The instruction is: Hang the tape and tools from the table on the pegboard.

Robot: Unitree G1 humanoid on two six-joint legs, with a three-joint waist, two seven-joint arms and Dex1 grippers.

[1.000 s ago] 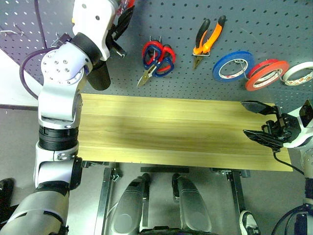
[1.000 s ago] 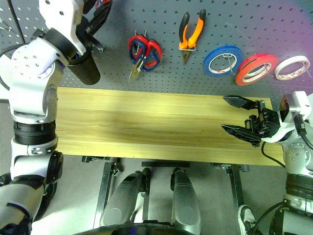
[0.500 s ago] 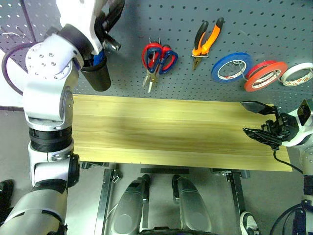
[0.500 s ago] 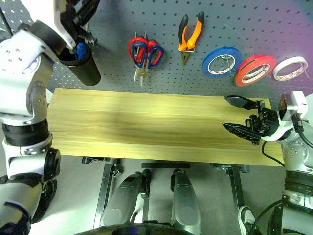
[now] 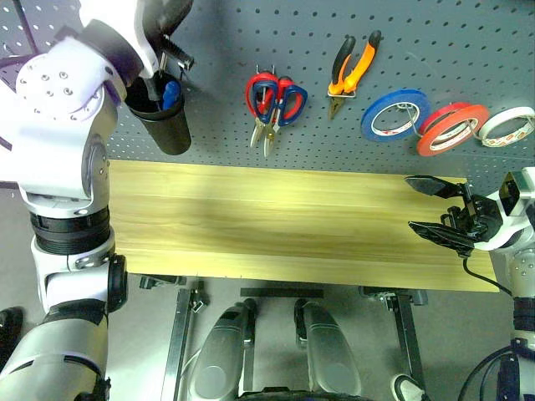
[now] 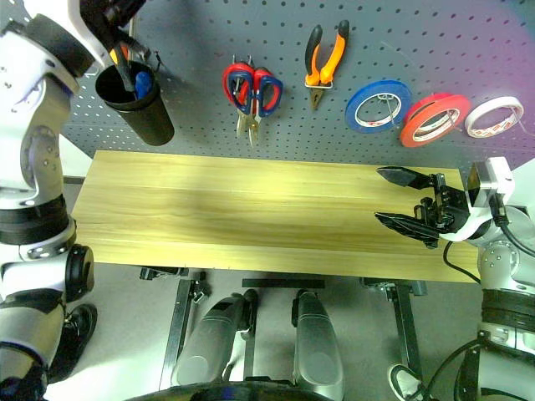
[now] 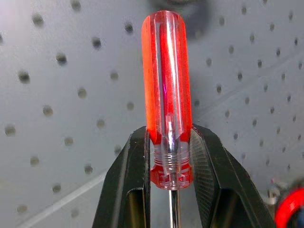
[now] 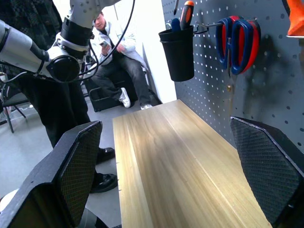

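A slim screwdriver with a clear red handle (image 7: 167, 85) is held near its collar by my left gripper (image 7: 168, 137), which is shut on it close to the dark grey pegboard (image 5: 251, 33). That arm is at the upper left, above a black cup (image 5: 160, 121). Orange-and-black pliers (image 5: 354, 65) hang on the pegboard, with red- and blue-handled scissors (image 5: 273, 98) to their left. The orange-red tape (image 5: 453, 128) hangs between a blue roll (image 5: 396, 114) and a white roll (image 5: 510, 125). My right gripper (image 5: 436, 209) is open over the right end of the wooden table (image 5: 267, 221).
The black cup hangs on the pegboard and holds a blue-handled tool (image 6: 143, 83) and an orange-and-black screwdriver (image 8: 186, 10). A person (image 8: 116, 45) sits beyond the table's far end. Table legs and brackets (image 5: 188, 322) show below the near edge.
My left arm has swung left and up with the screwdriver, uncovering the black cup. The scissors have swung from tilted to hanging straight. The right gripper has stayed open in place.
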